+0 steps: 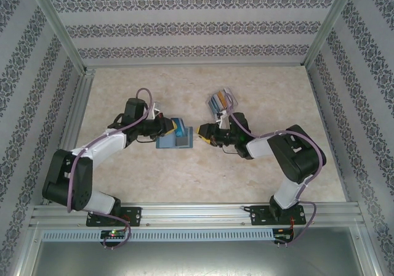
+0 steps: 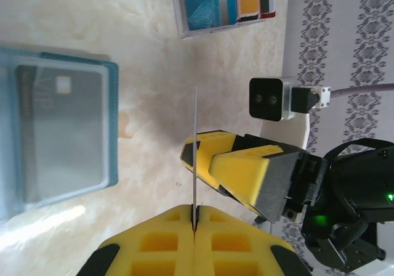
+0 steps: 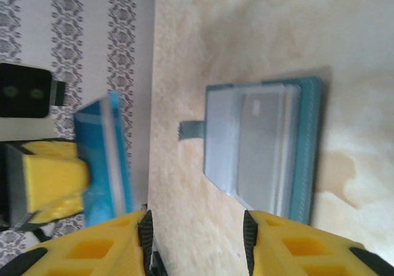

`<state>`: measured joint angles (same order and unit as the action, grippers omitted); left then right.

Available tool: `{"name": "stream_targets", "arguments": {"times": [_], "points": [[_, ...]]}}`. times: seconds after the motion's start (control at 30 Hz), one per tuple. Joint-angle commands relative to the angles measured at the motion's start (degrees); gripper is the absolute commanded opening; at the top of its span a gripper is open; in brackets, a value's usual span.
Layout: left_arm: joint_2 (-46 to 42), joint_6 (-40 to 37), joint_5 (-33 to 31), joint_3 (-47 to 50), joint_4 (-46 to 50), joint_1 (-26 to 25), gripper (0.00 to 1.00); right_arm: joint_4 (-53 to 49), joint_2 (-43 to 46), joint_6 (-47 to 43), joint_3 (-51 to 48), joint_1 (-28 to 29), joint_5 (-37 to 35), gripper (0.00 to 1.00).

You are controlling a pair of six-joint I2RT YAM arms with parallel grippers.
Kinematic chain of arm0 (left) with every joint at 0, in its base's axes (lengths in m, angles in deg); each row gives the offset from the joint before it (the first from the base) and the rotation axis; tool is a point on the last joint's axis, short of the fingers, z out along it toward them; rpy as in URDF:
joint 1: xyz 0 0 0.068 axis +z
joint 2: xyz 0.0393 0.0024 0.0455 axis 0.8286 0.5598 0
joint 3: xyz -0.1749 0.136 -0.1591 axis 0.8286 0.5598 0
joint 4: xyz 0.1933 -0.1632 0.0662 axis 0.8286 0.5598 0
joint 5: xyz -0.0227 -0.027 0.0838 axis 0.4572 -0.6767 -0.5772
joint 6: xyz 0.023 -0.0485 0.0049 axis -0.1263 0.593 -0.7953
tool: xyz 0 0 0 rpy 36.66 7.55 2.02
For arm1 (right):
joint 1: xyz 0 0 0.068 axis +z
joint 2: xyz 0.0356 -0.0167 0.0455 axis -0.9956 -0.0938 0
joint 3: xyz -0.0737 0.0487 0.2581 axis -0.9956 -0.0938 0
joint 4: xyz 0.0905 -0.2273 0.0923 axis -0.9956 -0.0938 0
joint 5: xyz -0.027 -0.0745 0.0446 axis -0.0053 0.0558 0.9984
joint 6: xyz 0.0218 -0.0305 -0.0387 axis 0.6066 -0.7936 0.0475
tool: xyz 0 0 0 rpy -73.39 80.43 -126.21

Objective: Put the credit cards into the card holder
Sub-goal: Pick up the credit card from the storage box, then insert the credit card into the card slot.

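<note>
Blue card (image 3: 95,156) is clamped in the left gripper (image 2: 194,219) — card holder (image 2: 55,140) is laid open just beside it, right gripper (image 3: 197,230) is spread apart.

I see the left arm (image 1: 92,153) and right arm (image 1: 295,156) built alike: black joint housings, white link shells, black base plates (image 1: 114,216). A lilac cable (image 2: 363,90) follows each arm. The left gripper (image 2: 194,227) carries yellow fingers (image 2: 154,248) moulded with square pockets. At 4 o'clock in the left wrist view, a green LED (image 2: 388,197) lights a black housing.
</note>
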<state>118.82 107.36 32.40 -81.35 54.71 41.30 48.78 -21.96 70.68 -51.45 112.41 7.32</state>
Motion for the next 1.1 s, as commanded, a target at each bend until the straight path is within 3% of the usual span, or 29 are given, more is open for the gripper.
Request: {"name": "stream_targets", "arguments": {"times": [0.0, 0.2, 0.43, 0.53, 0.7, 1.07], "points": [[-3.2, -8.9, -1.2, 0.2, 12.5, 2.2, 0.0, -2.1, 4.0, -2.7, -2.4, 2.0, -3.5, 0.46], [-2.6, -19.0, -0.8, -1.5, 22.3, 3.2, 0.0, -11.4, 8.2, -6.4, -4.4, 6.2, -9.4, 0.47], [0.3, -24.4, -1.7, -2.4, 22.0, 3.6, 0.0, -10.5, 4.5, -7.5, -3.9, 9.2, -11.9, 0.48], [2.7, -26.9, -4.0, -5.1, 24.2, 3.6, 0.0, -8.8, 1.9, -6.7, -2.9, 9.7, -11.3, 0.48], [3.9, -30.0, -5.7, -5.3, 19.4, 3.7, 0.0, -8.9, 0.0, -6.9, -1.4, 10.0, -9.1, 0.48], [15.0, -34.4, -0.5, -9.7, 17.6, 4.3, 0.0, -10.3, -2.0, -8.3, -0.6, 6.3, -3.0, 0.48]]}}
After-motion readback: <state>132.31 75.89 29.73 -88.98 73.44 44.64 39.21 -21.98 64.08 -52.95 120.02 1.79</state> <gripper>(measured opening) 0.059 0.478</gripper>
